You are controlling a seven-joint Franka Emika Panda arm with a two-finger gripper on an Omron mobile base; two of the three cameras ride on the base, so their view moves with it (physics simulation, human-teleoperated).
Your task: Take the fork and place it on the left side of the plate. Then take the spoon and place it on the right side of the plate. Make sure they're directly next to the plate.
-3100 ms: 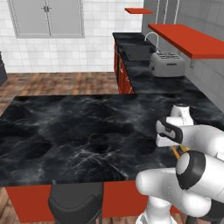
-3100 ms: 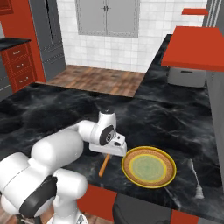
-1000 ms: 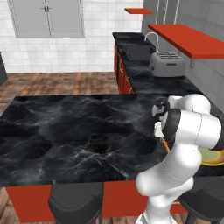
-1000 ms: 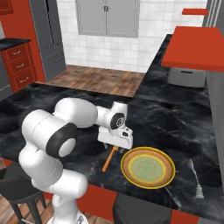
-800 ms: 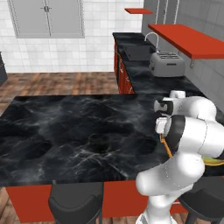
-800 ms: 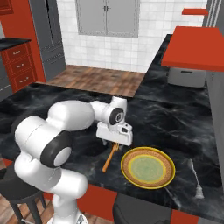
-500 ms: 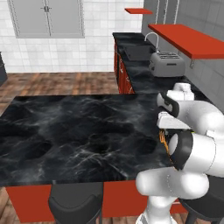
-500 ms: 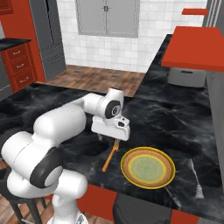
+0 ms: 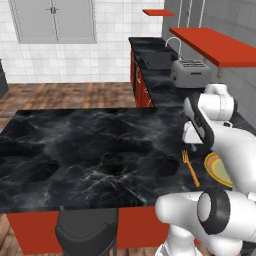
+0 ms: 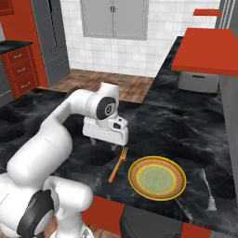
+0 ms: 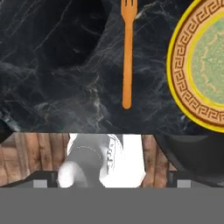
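- The fork (image 10: 118,164) lies flat on the black marble desk (image 10: 172,128), free of any grip, its handle straight and its tines pointing away from the desk's near edge.
- In the hand view the fork (image 11: 127,52) runs from 12 o'clock, tines up, down toward 6 o'clock, with the plate (image 11: 199,65) at its 3 o'clock.
- Fork and plate are near each other with a narrow strip of bare marble between them; they do not touch.
- In the right base view the plate (image 10: 157,177) sits close to the desk's near edge, with the fork at its 9 o'clock.
- The spoon (image 10: 207,188) lies at the plate's 3 o'clock, apart from the rim, handle toward the near edge.
- The tool (image 10: 106,144) hangs well above the desk at the fork's 11 o'clock, clear of the tines, and it holds nothing.
- Its fingers stand spread wide.
- In the left base view the fork (image 9: 190,168) shows beside the arm, with a slice of the plate (image 9: 216,168) at its 3 o'clock, partly hidden by the arm.
- A grey toaster (image 9: 190,73) stands on the far counter at 1 o'clock, under a red shelf (image 9: 217,46).
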